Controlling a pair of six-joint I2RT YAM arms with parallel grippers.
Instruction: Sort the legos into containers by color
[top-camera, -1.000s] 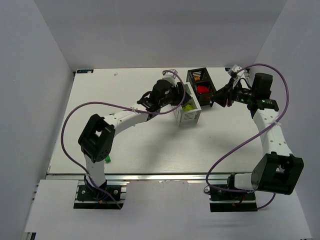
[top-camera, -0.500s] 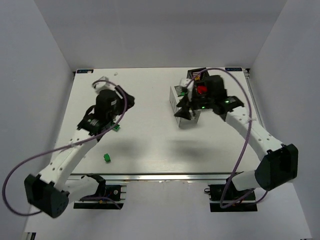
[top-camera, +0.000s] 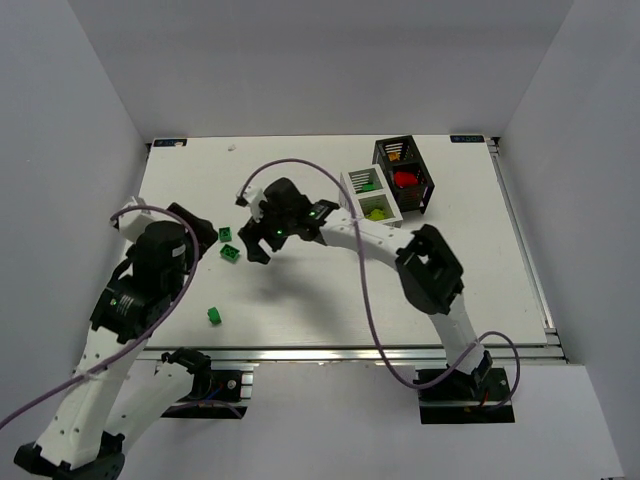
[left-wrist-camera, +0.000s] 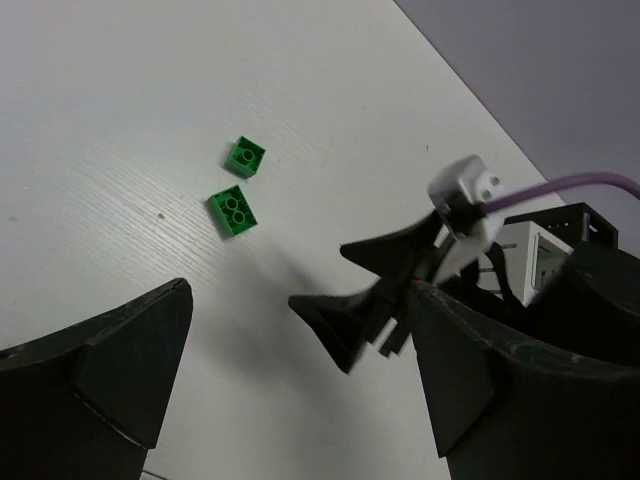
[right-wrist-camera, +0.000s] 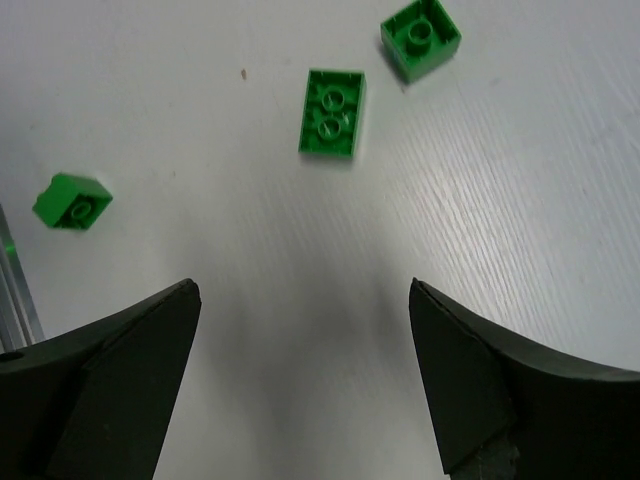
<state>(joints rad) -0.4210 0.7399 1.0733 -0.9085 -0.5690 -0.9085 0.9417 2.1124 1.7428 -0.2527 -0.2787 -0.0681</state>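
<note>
Three green legos lie loose on the white table: two close together (top-camera: 226, 235) (top-camera: 230, 253) and one nearer the front (top-camera: 214, 316). My right gripper (top-camera: 250, 230) hovers open just right of the pair, nothing between its fingers; in the right wrist view the bricks (right-wrist-camera: 332, 112) (right-wrist-camera: 421, 35) (right-wrist-camera: 72, 200) lie ahead of my open gripper (right-wrist-camera: 303, 285). My left gripper (top-camera: 200, 228) stands open and empty to the left of the pair (left-wrist-camera: 231, 210) (left-wrist-camera: 245, 157). The white container (top-camera: 372, 197) holds lime-yellow and green legos. The black container (top-camera: 405, 175) holds a red lego (top-camera: 404, 179).
The right arm (top-camera: 370, 240) stretches across the table's middle from its base at the front right. In the left wrist view the right gripper's fingers (left-wrist-camera: 335, 325) point toward the camera, with the bins behind them. An aluminium rail (top-camera: 330, 352) runs along the near edge.
Both grippers have opened wide. The right arm swung from the containers leftward to the green legos. The left arm drew back to the left side of the table.
</note>
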